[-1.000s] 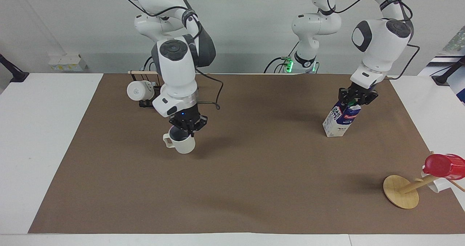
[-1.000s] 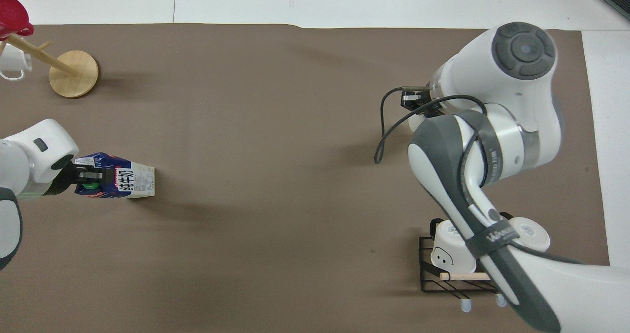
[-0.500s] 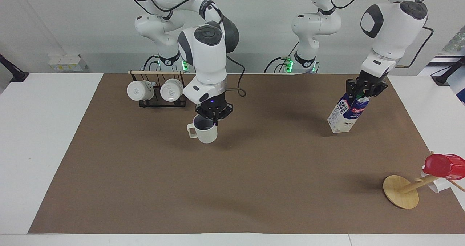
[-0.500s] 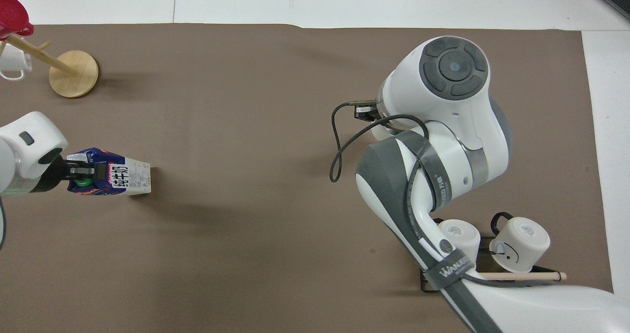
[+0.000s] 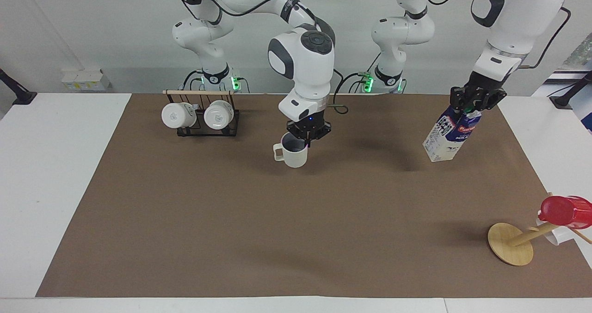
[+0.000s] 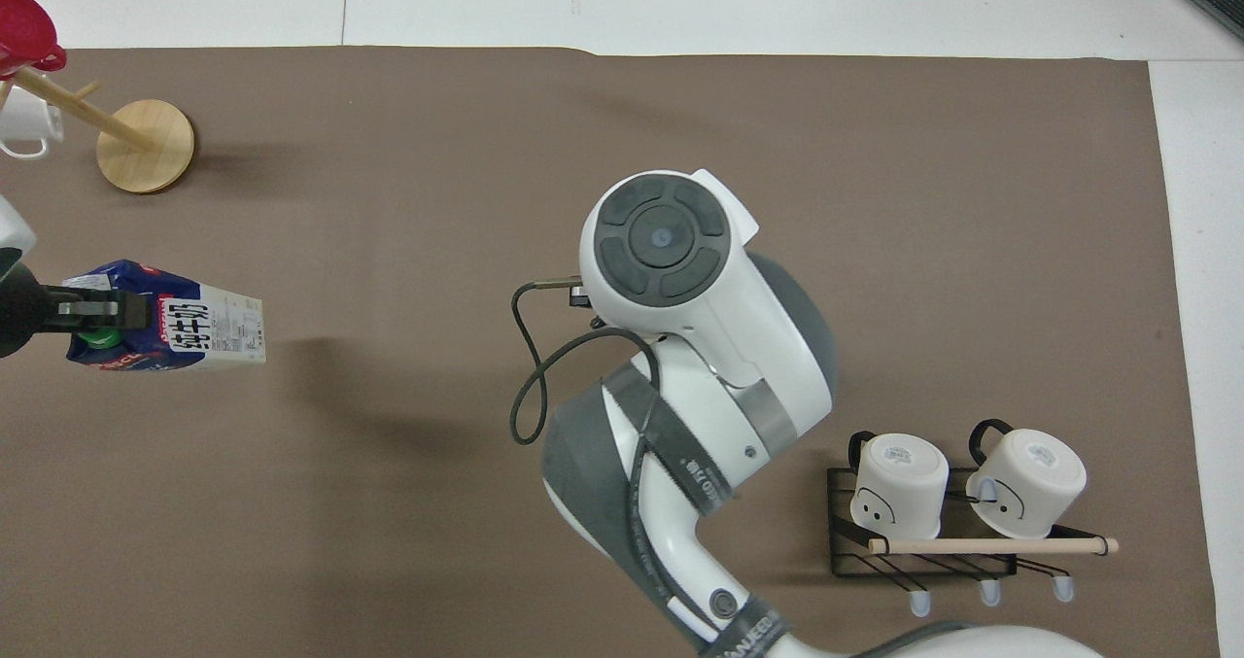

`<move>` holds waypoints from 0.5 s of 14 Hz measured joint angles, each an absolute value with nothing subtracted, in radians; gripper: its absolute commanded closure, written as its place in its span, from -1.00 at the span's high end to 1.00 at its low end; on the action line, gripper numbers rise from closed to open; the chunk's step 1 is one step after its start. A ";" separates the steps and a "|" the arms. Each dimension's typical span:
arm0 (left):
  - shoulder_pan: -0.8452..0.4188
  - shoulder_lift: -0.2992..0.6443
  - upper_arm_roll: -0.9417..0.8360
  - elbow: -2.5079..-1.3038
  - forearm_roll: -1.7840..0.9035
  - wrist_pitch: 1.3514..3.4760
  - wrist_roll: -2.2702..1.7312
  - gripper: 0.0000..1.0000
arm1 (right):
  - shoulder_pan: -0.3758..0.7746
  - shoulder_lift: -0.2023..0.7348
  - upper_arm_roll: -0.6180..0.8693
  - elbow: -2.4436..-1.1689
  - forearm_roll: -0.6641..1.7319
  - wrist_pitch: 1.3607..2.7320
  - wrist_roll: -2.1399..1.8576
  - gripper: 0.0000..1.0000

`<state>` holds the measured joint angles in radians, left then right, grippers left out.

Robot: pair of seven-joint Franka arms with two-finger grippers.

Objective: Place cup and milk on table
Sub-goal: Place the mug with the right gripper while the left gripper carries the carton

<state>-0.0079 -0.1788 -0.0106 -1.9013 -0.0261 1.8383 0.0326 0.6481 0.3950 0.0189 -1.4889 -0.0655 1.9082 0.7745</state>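
Observation:
The off-white cup (image 5: pixel 293 154) hangs upright, handle toward the right arm's end, low over the middle of the table (image 5: pixel 323 239). My right gripper (image 5: pixel 308 136) is shut on its rim. In the overhead view the right arm hides the cup and the gripper. The milk (image 5: pixel 447 135) is a blue and white carton. It hangs about upright in the air over the left arm's end of the brown paper, its shadow on the paper below. My left gripper (image 5: pixel 476 102) is shut on its gabled top by the green cap. From overhead the milk (image 6: pixel 185 326) sticks out of the left gripper (image 6: pixel 83 310).
A black wire rack (image 5: pixel 203 129) with two white mugs stands near the robots toward the right arm's end; overhead, the rack (image 6: pixel 923 561). A wooden stand (image 5: pixel 510 243) with a red cup (image 5: pixel 566 211) leans at the corner toward the left arm's end.
The right arm has swung the cup away from the rack toward the table's middle. The left arm has lifted the milk higher.

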 measured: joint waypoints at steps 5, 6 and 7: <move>-0.012 -0.172 -0.025 -1.888 -0.027 1.835 -0.012 -0.20 | 0.695 0.478 0.018 -1.469 -0.068 1.984 0.860 -1.00; -0.019 -0.172 -0.028 -1.887 -0.028 1.835 -0.025 -0.20 | 0.694 0.482 0.017 -1.470 -0.068 1.991 0.860 -1.00; -0.029 -0.172 -0.033 -1.886 -0.028 1.835 -0.042 -0.21 | 0.693 0.483 0.017 -1.475 -0.068 1.991 0.860 -1.00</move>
<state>-0.0288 -0.1721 -0.0330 -1.8861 -0.0277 1.8351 -0.0422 0.6930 0.4829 0.0167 -1.4754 -0.0678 1.9915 0.8601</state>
